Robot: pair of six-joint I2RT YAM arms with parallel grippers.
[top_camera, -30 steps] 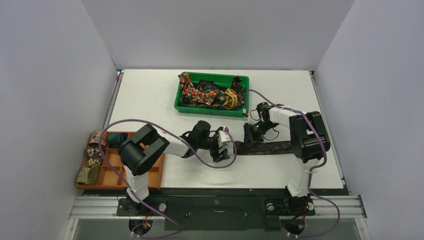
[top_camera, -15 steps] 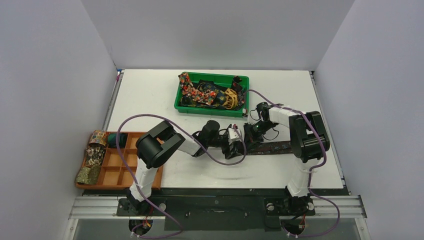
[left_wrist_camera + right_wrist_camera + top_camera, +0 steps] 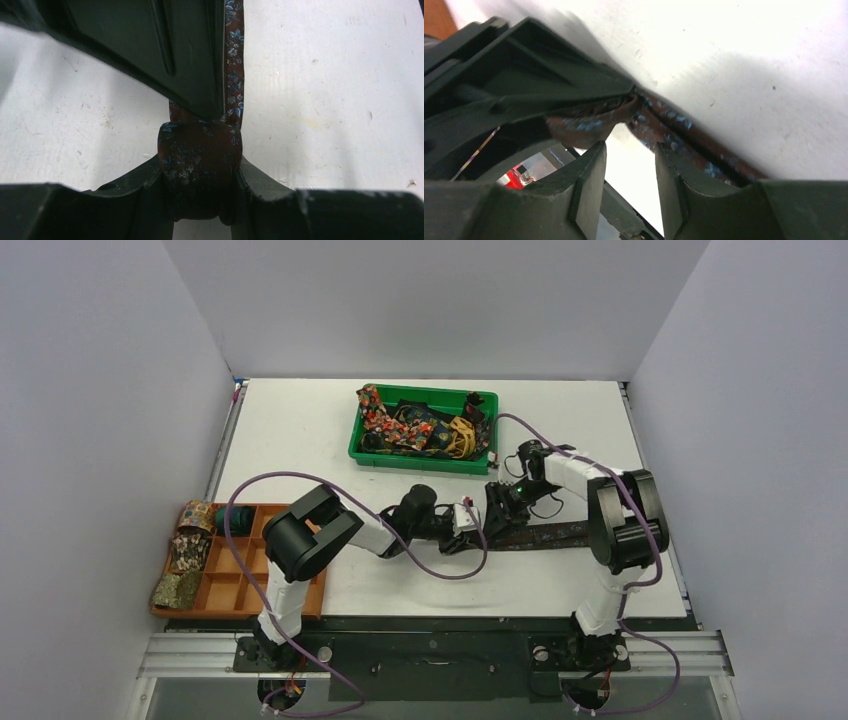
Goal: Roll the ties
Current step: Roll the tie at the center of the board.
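Note:
A dark red-brown tie [image 3: 545, 535] with small blue flecks lies flat on the table, running right from both grippers. My left gripper [image 3: 472, 524] is shut on its folded, partly coiled left end [image 3: 200, 155], which bulges between the jaws [image 3: 200, 172]. The flat strip [image 3: 234, 60] runs away under the right gripper's dark body. My right gripper [image 3: 497, 506] is right next to the coil with its jaws open and nothing between them [image 3: 626, 167]. The tie [image 3: 684, 135] passes just beyond its fingertips.
A green bin [image 3: 366, 453] at the back holds several loose ties, red floral, navy and yellow. An orange compartment tray [image 3: 240, 575] at the front left holds several coiled ties [image 3: 185, 550]. Purple cables loop over the table near both arms.
My left arm has reached right to the tie's left end and now grips it beside the right gripper. The right gripper has lifted slightly.

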